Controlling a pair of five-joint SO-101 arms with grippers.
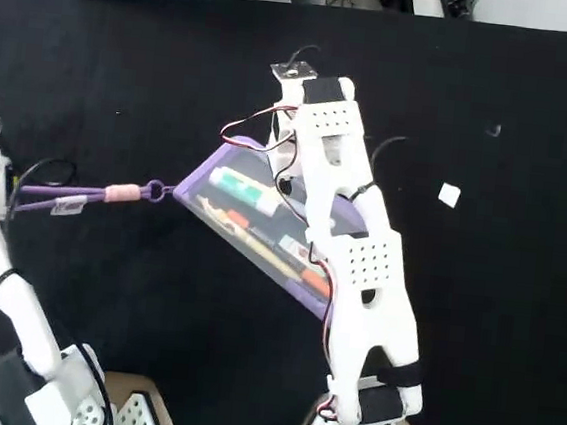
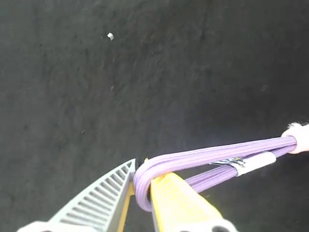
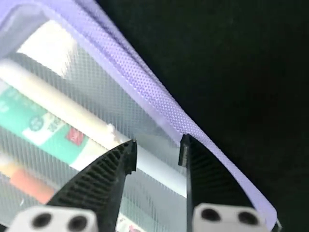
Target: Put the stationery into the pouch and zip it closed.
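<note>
At mid-table, beneath the right arm: the pouch (image 1: 205,193), flat, long axis slanting from far left to near right. Already loaded with the stationery (image 1: 247,191): a green-and-white tube, slim sticks and orange bits, visible through the face. Clear mesh-printed plastic for that face, soft purple woven binding (image 3: 145,99) round the edge. Floppy, and likely to slide or buckle if tugged unsupported.

Off its left corner, through a small ring (image 1: 155,192) and past a pink bead (image 1: 119,194): a purple cord (image 1: 74,194), stretched near straight leftward to the left gripper (image 2: 140,180). Clenched there on the cord's looped end, glossy strands wrapped round the yellow finger (image 2: 178,203), grey ribbed finger close beside.

Over the pouch's far edge: the right gripper (image 3: 157,147), black ribbed fingers parted, straddling the clear face just inside the purple binding. Not nipped shut on anything; touching or hovering, cannot tell.

Turns on this line: cord to the left, pouch body to the right of it. Probably a zip pull on that cord, so likely a leftward draw against a pouch pinned by the right arm. Zip's own state too hidden to judge. Left arm nearer the cord, right arm nearer the pouch body.

Farther right on the black cloth (image 1: 517,295): a small white scrap (image 1: 449,195).
</note>
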